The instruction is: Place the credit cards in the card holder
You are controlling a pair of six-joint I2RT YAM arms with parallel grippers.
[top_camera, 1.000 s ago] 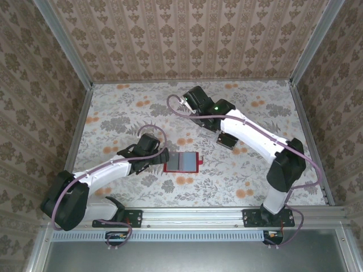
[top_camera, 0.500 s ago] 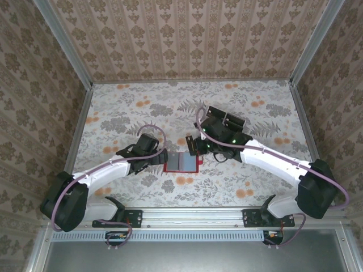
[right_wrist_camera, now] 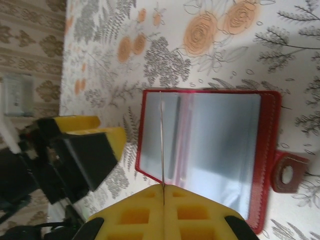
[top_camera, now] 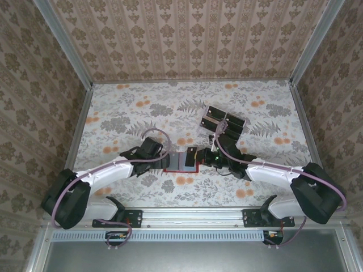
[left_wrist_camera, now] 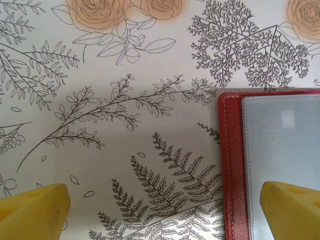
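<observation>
Right, your right gripper [right_wrist_camera: 163, 200] is clamped tight on one credit card [right_wrist_camera: 162, 150], held on edge, so from the wrist it reads as a thin upright line standing over the open card holder [right_wrist_camera: 205, 145]. The card holder lies flat and spread open on the table [top_camera: 113, 113], nearer the near edge than the far one and roughly midway between the left and right edges, with its snap tab [right_wrist_camera: 287, 174] on the side toward the right edge. The rest of the credit cards [top_camera: 223, 120] sit in a dark cluster well apart from it, toward the far edge and right of the middle. Your left gripper [left_wrist_camera: 160, 215] stands spread wide and holds nothing. One fingertip [left_wrist_camera: 292, 210] hangs over the holder's left edge and the other over bare table; you cannot tell whether that fingertip presses the leather. Expect the card to be light, stiff and slick: it will probably twist or slide in the pads if its leading edge catches a pocket lip, so a grip along one short end, leaving most of the length free to enter, looks best. The holder looks soft and light and is likely to skid, so pin it by its outer red border, clear of the pocket mouth.
</observation>
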